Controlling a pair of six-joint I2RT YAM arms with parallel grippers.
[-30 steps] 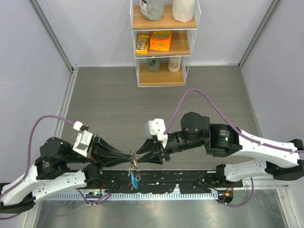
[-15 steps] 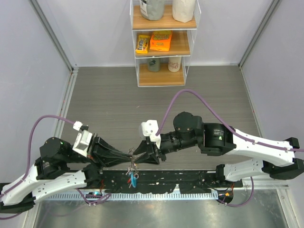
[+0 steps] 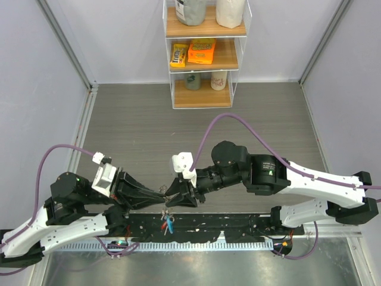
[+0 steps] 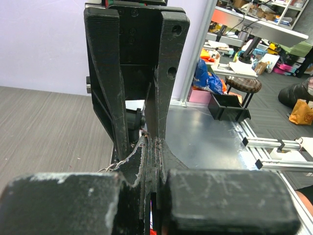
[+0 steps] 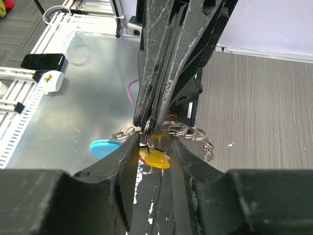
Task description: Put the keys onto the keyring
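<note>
Right claw (image 5: 154,143) flanking yellow key (image 5: 155,160), keyring (image 5: 189,131) half-hidden

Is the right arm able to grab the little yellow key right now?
Probably yes: the small yellow-headed key hangs between the open fingers of the right end effector, just below the left end effector.

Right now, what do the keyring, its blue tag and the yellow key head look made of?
The keyring: thin metal wire, silvery, glinting. The blue tag: probably plastic, smooth, even colour. The yellow key head: likely a plastic cover, opaque.
</note>
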